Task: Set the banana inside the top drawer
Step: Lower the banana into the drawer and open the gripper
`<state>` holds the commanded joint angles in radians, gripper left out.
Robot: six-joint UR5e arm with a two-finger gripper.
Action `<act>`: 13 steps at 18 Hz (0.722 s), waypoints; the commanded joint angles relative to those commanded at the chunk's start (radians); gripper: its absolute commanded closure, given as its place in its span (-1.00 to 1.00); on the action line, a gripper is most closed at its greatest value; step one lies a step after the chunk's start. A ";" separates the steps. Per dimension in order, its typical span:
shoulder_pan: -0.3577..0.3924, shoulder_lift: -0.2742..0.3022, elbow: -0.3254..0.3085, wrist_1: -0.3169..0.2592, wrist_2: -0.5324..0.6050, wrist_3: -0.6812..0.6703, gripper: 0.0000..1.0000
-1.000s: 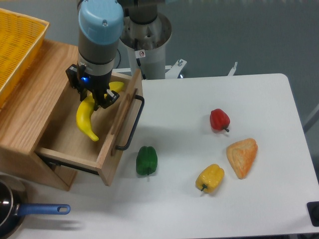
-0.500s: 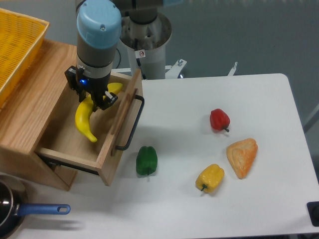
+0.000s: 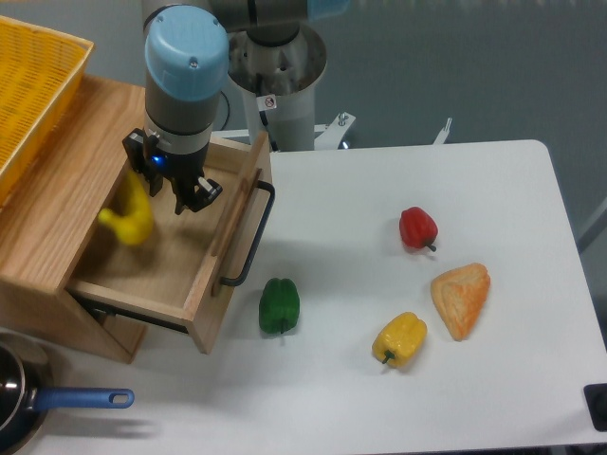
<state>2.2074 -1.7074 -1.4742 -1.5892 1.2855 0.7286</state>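
Tool [image 3: 177,192] empty above one banana [image 3: 131,216], three peppers.

Three peppers [image 3: 279,305], one banana [image 3: 130,218], one drawer [image 3: 211,284], one basket [image 3: 33,85].

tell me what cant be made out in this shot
- banana: motion-blurred inside the drawer; whether it has settled is unclear.
- pan: cut off at the bottom-left edge.
- basket: cut off at the top-left.
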 joint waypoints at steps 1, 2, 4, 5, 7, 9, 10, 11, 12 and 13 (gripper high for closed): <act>0.000 0.002 0.002 0.000 0.002 0.000 -0.07; 0.000 0.002 0.002 0.000 0.002 0.000 -0.07; 0.003 0.003 0.002 0.000 0.002 0.002 -0.07; 0.005 0.003 0.005 0.002 0.003 0.003 -0.07; 0.012 0.005 0.011 0.000 0.011 0.005 -0.07; 0.014 0.009 0.011 -0.002 0.031 0.014 -0.07; 0.018 0.014 0.011 -0.005 0.046 0.026 -0.07; 0.021 0.015 0.011 -0.006 0.057 0.038 -0.07; 0.026 0.020 0.011 -0.008 0.060 0.049 -0.07; 0.029 0.025 0.011 -0.009 0.061 0.054 -0.07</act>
<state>2.2365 -1.6828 -1.4634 -1.5984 1.3468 0.7823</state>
